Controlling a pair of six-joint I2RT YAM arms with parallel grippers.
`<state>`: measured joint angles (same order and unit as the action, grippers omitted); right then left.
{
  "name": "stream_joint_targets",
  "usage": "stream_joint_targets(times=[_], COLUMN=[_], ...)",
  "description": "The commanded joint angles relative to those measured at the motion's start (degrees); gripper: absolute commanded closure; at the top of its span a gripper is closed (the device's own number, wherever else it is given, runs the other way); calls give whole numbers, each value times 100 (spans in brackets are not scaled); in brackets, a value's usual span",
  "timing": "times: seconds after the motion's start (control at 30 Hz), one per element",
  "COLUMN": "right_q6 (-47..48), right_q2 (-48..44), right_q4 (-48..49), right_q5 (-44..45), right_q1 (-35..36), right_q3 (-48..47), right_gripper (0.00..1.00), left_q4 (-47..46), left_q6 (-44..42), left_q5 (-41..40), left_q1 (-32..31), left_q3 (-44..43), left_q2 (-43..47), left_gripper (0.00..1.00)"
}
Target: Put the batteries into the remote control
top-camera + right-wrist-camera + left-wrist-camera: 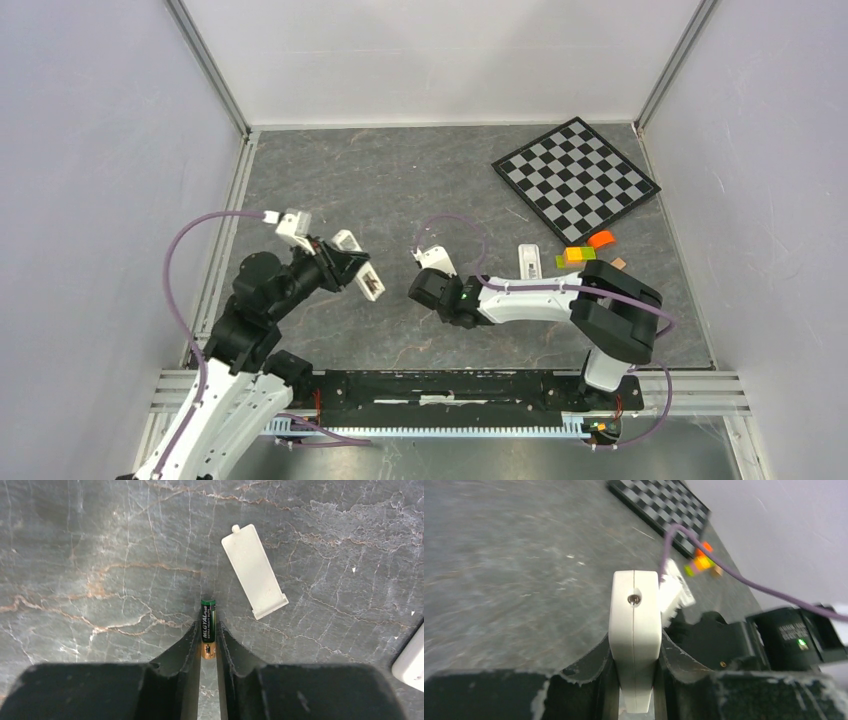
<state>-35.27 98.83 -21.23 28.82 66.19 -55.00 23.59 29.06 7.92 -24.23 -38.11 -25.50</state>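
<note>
Right wrist: right end effector straddles battery, cover beside; left end effector clamps remote.

Lettering on the battery is partly readable.

The top view looks steeply down from behind onto the whole desk. The left wrist view skims low across it toward the checkerboard, upper right in the top view. The right wrist view faces straight down, close up.
</note>
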Motion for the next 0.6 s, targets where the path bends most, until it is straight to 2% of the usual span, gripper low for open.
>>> stream_joint_targets(times=[0.0,0.1,0.17,0.4,0.47,0.57], right_q6=[451,500,498,387,414,442], right_q2=[-118,-100,-42,107,178,215], right_q4=[-187,-179,-185,-220,-299,-338], right_q5=[-535,-753,-855,-948,-1059,-1412], right_q1=[-25,-57,-71,-153,-180,-275], right_q3=[264,323,323,141,14,0], right_gripper=[77,73,72,62,62,68], left_q4=[-1990,-2515,-2509,-1797,-1758,-1570], left_q6=[-31,99,38,-248,-171,-129], left_q5=[2469,3003,3044,1777,1468,1019], left_q1=[14,10,10,7,13,12], left_q3=[243,168,107,45,94,139], left_q2=[-325,-592,-689,-704,-640,-528], left_gripper=[98,98,98,98,98,98])
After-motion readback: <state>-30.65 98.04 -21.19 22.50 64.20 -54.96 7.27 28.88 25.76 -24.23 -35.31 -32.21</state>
